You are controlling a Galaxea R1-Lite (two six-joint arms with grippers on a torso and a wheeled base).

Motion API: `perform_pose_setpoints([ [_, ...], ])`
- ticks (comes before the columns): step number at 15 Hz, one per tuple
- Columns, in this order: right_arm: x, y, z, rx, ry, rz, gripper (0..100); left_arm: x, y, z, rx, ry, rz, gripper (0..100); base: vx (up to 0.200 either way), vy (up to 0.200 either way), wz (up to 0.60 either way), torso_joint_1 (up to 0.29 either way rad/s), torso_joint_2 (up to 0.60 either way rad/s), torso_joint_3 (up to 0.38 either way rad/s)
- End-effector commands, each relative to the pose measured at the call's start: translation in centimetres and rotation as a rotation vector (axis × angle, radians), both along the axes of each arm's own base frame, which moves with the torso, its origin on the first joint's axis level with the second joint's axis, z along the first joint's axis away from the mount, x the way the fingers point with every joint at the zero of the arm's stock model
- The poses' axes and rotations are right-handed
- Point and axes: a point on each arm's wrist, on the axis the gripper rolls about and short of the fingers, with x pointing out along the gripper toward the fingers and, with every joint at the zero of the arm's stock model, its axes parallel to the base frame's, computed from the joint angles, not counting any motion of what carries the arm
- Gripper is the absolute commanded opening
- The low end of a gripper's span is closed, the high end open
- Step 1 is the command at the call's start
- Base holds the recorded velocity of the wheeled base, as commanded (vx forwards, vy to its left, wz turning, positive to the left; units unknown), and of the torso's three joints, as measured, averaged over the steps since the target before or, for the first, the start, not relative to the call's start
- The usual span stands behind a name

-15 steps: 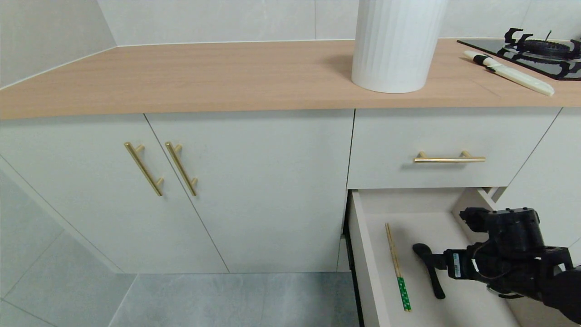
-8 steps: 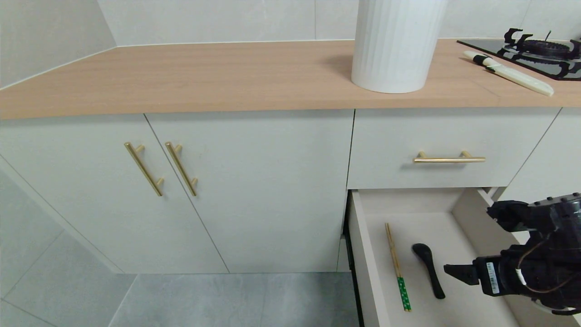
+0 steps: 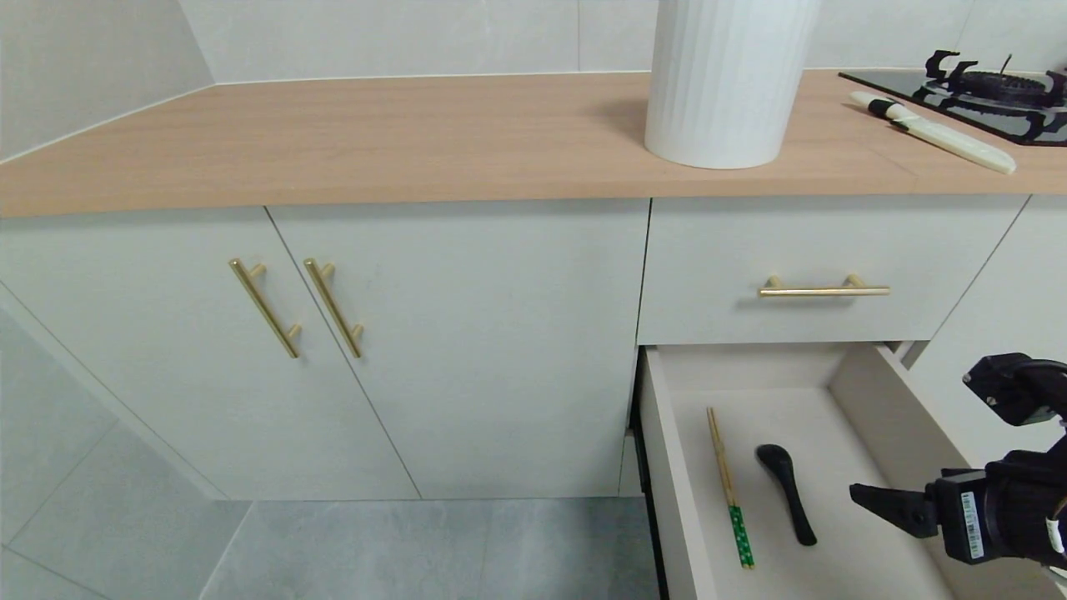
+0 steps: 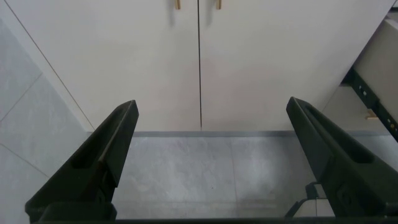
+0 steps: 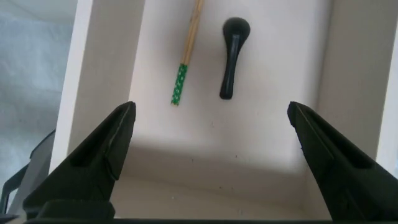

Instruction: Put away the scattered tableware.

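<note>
I judge the job mostly done: the chopsticks (image 3: 730, 492) and the black spoon (image 3: 788, 493) lie side by side, close but not touching, on the floor of the open drawer (image 3: 667, 467), both running front to back. What seems left is the sheathed knife (image 3: 934, 143) on the countertop (image 3: 375, 142) beside the stove – if it counts as tableware – and pushing the drawer shut. My right gripper (image 5: 211, 115) is spread wide and empty, hovering above the drawer's right-hand side; the spoon sits below it and toward the robot's left, clearly apart from the fingertips, with the chopsticks just beyond the spoon. From the wrist camera both pieces lie ahead of the open fingers, nothing between them. My left gripper (image 4: 211, 109) is spread and empty too, facing the closed cabinet doors and the floor, well away from the drawer.
</note>
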Motion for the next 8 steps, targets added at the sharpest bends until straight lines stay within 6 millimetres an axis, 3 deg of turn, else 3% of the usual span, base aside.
perform_pose_setpoints([
  [1,-0.5,-0.2,0.3,0.004,-0.013,0.005,100,0.0,0.0,0.0,0.000,0.001,0.001,100,-0.200,0.000,0.00,0.017,0.00,0.002],
  [6,-1.5,0.2,0.2,-0.021,0.032,0.055,100,0.0,0.0,0.0,0.000,0.001,0.001,100,-0.200,0.000,0.00,-0.001,0.00,0.007],
  [8,-2.0,0.0,0.0,-0.070,0.060,0.088,100,0.0,0.0,0.0,-0.002,0.001,0.001,100,0.000,0.000,0.00,0.000,0.00,0.000],
])
